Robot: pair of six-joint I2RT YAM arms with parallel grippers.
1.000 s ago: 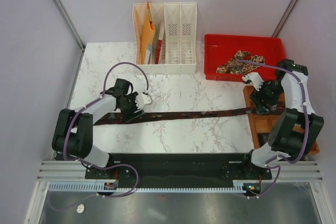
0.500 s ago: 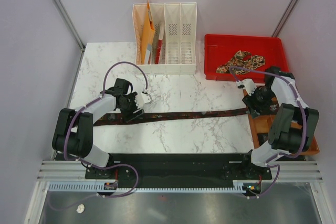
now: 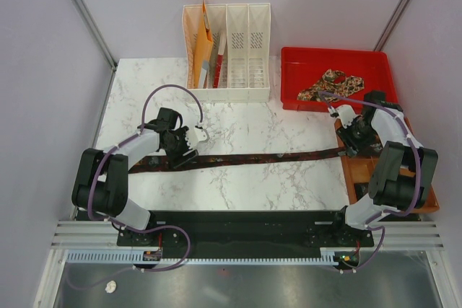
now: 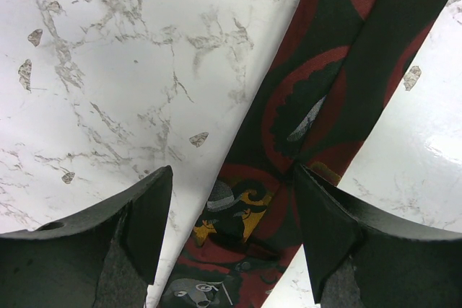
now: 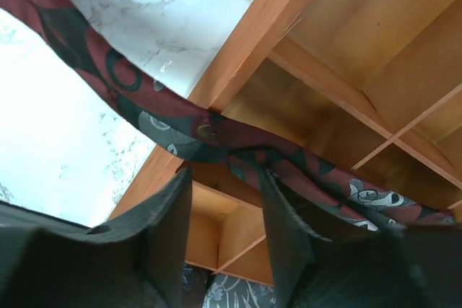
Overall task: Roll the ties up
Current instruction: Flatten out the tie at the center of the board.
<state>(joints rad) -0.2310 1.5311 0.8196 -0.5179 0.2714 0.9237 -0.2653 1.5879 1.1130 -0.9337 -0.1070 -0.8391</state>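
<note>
Across the marble surface (image 3: 274,185) lies the dark maroon tie (image 3: 267,156) — long, limp, light and probably slick — with its right end draped over the rim of the wooden organizer (image 3: 355,171). The paisley tie (image 3: 328,84) sits in the red tray (image 3: 364,59). The left gripper (image 4: 231,239) hangs spread over the tie's left stretch. The right gripper (image 5: 224,229) stands part-spread astride the bunched right end, not visibly pinching. Best taken flat at an end — mid-length it would sag.
</note>
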